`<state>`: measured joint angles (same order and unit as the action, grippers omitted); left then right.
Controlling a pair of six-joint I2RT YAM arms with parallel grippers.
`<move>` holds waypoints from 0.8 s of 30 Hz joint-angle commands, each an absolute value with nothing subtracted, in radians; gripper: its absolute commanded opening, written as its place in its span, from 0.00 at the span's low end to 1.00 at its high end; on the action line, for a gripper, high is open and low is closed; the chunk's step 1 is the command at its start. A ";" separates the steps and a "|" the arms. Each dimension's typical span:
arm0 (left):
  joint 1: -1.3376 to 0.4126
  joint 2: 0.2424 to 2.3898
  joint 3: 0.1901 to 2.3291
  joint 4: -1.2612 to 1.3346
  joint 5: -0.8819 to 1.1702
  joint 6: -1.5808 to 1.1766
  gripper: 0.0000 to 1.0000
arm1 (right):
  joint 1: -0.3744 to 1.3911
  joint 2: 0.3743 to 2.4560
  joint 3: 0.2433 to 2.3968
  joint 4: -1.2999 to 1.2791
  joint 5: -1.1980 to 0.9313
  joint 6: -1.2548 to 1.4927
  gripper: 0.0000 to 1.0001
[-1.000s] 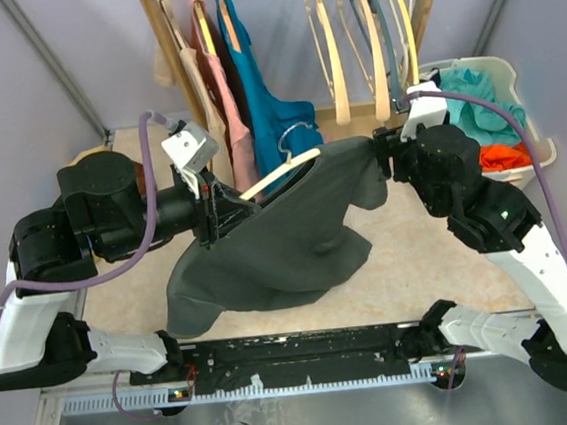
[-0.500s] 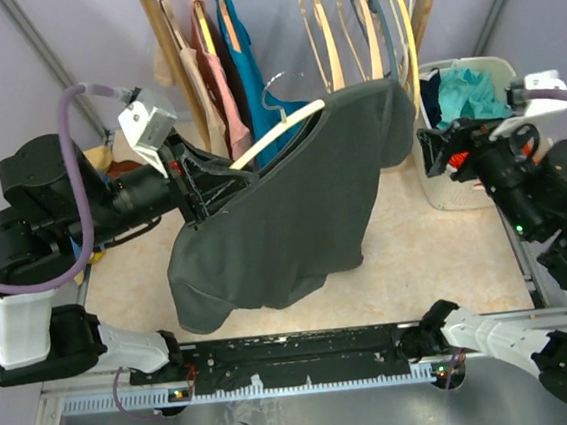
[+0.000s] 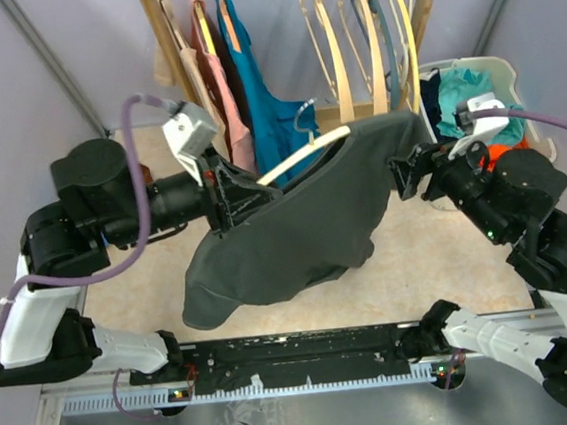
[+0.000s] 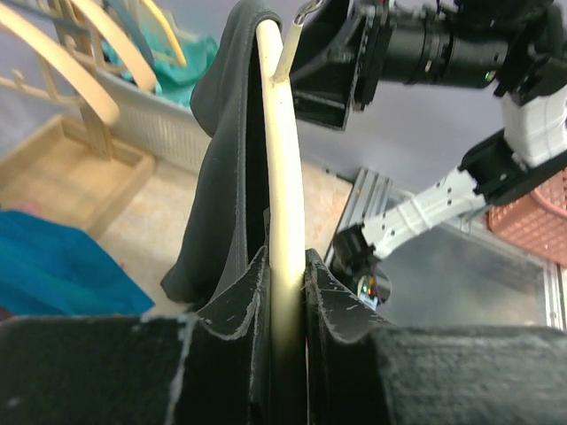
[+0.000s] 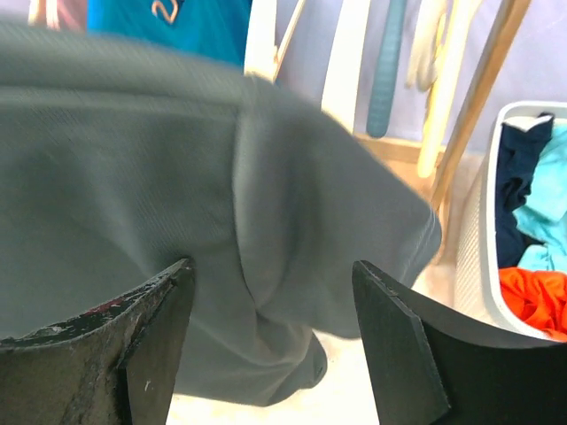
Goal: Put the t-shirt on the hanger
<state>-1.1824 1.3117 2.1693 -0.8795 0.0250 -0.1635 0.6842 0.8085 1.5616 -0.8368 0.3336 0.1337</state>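
Above the counter [image 3: 439, 258], the left gripper [image 3: 223, 192] is clamping the hanger [image 3: 303, 154] by one wooden arm and holding it up in the air. The t-shirt [image 3: 295, 231] is hanging from it. The far arm of the hanger is sitting inside one shoulder of the shirt, while the arm nearer the left gripper is showing bare wood, with the cloth sagging in a bunch below it. The right gripper [image 3: 407, 174] is standing with its jaws wide apart just beside the covered shoulder, gripping nothing. Judging from this, the job is looking about half done. The second shoulder is not yet covering the bare arm, and the collar is not yet sitting around the hook [image 3: 302, 116].
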 commanded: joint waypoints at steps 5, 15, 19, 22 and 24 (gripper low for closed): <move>-1.180 1.197 2.013 -0.830 0.064 -0.228 0.03 | 0.675 0.750 1.416 -0.727 0.187 0.175 0.77; -1.181 1.185 1.996 -0.825 0.085 -0.232 0.02 | 0.675 0.728 1.228 -0.572 0.097 0.265 0.53; -1.182 1.181 1.987 -0.827 0.087 -0.232 0.02 | 0.675 0.728 1.240 -0.554 0.135 0.265 0.27; -1.181 1.181 1.987 -0.840 0.069 -0.233 0.02 | 0.675 0.730 1.271 -0.555 0.156 0.261 0.07; -1.181 1.180 1.987 -0.850 0.058 -0.231 0.02 | 0.675 0.729 1.290 -0.560 0.175 0.258 0.00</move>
